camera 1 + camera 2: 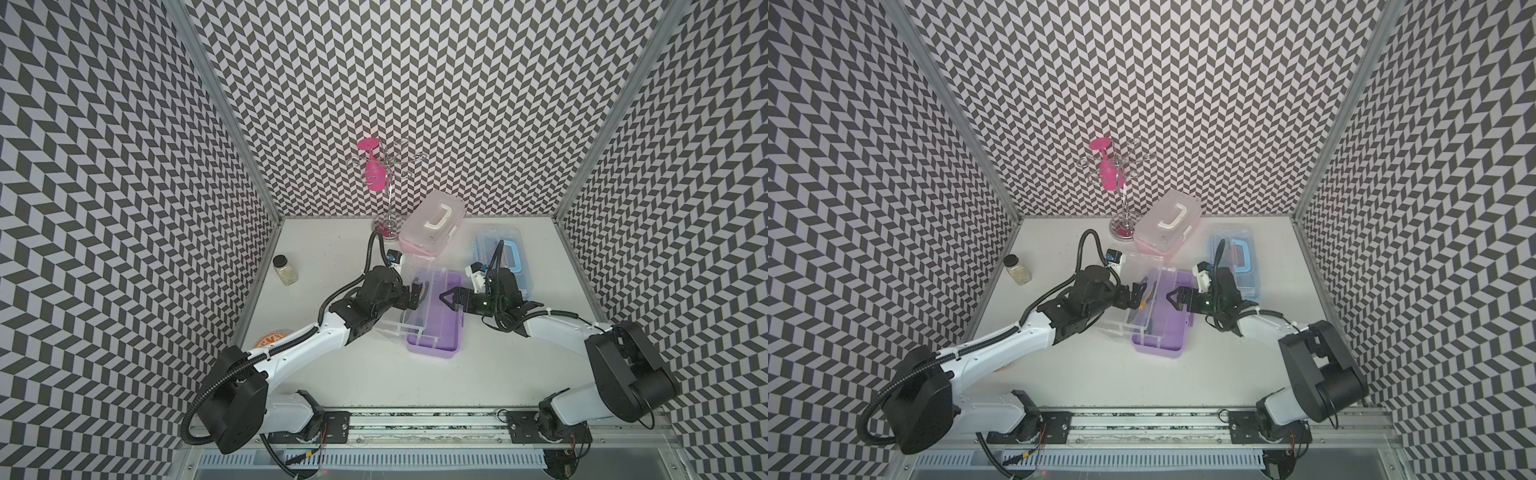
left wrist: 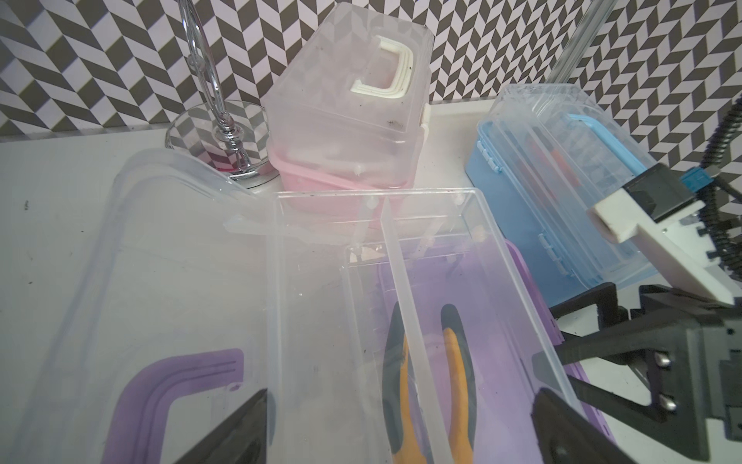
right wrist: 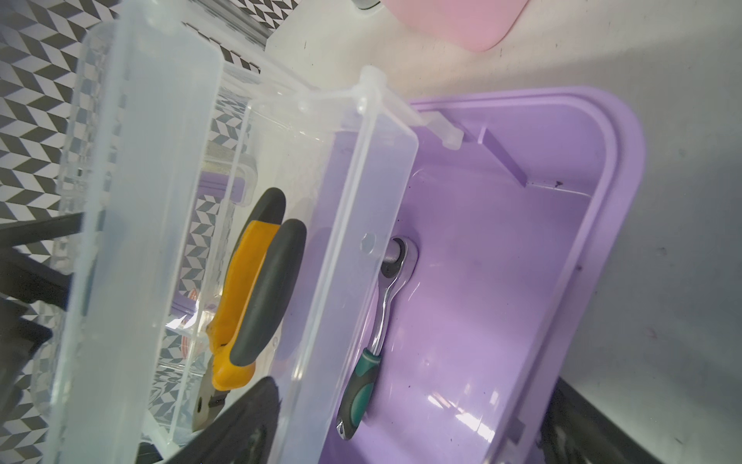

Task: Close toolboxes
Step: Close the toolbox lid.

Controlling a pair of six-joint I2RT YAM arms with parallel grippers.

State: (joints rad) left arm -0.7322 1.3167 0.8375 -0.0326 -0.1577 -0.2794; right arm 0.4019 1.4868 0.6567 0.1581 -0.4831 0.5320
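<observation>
Lift the purple box's probably light, slippery lid by its rim (right pincer open, left pincer unclear).

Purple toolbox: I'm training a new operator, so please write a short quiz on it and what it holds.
1. True or false: the purple toolbox is closed.
2. What lies on its floor? A: a ratchet. B: a jar. C: a glass.
3. Fill in: the pliers have black and ___ handles.
Key: 1 false; 2 A; 3 orange.
</observation>
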